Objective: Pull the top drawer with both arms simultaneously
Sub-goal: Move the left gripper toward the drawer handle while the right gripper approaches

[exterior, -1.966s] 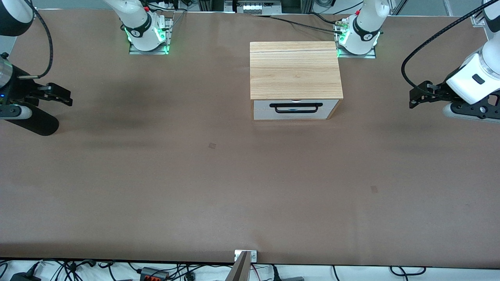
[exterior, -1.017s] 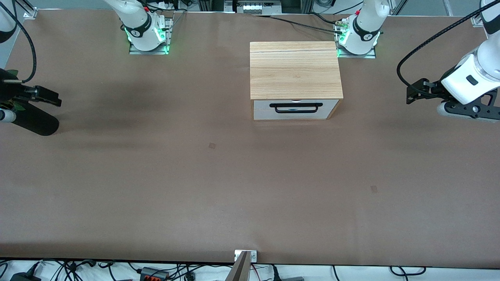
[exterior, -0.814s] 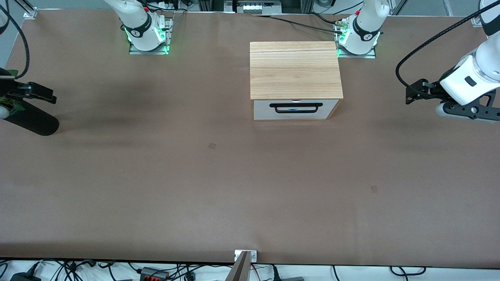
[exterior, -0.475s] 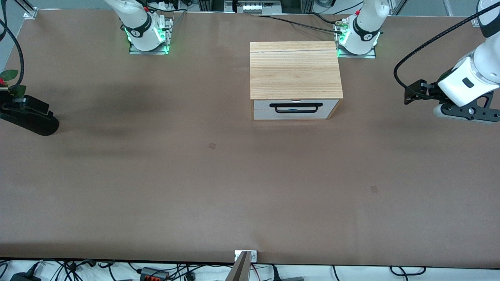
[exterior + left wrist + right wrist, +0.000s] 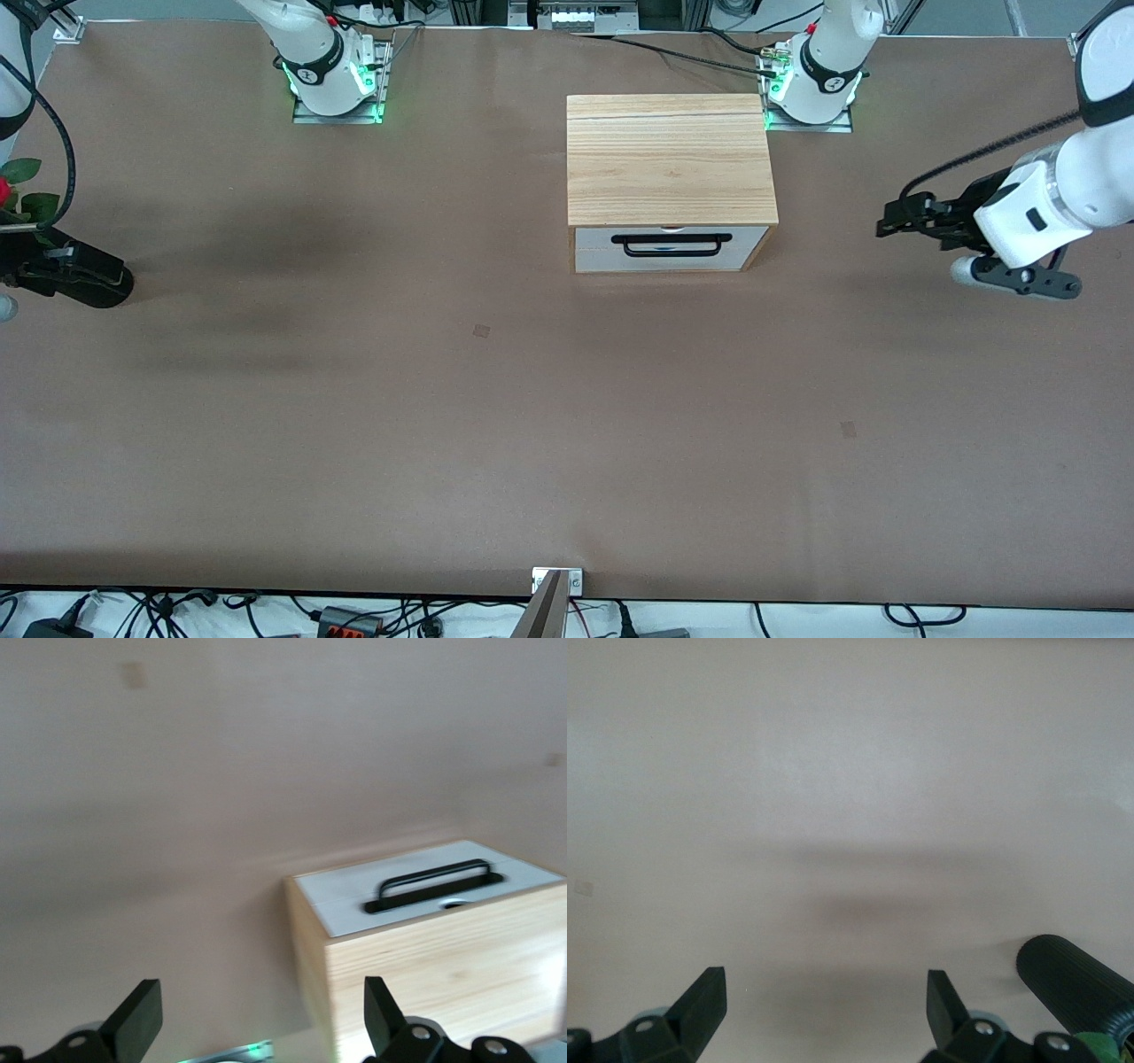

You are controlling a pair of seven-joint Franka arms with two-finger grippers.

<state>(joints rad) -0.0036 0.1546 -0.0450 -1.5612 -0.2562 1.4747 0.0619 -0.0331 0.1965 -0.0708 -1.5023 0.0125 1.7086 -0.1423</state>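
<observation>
The top drawer is shut in the light wood cabinet; its white front carries a long black bar handle. My left gripper is open and empty above the table, toward the left arm's end, apart from the cabinet and pointing mostly down. In the left wrist view the gripper is open, with the drawer front and handle ahead. My right gripper is at the right arm's end of the table, far from the drawer. In the right wrist view it is open over bare table.
A black ribbed vase stands at the table's edge by the right gripper and also shows in the right wrist view. A red flower with green leaves shows beside it. The arm bases stand beside the cabinet's back.
My left gripper has moved toward the cabinet. My right gripper has drawn back toward the table's end. The drawer has not moved.
</observation>
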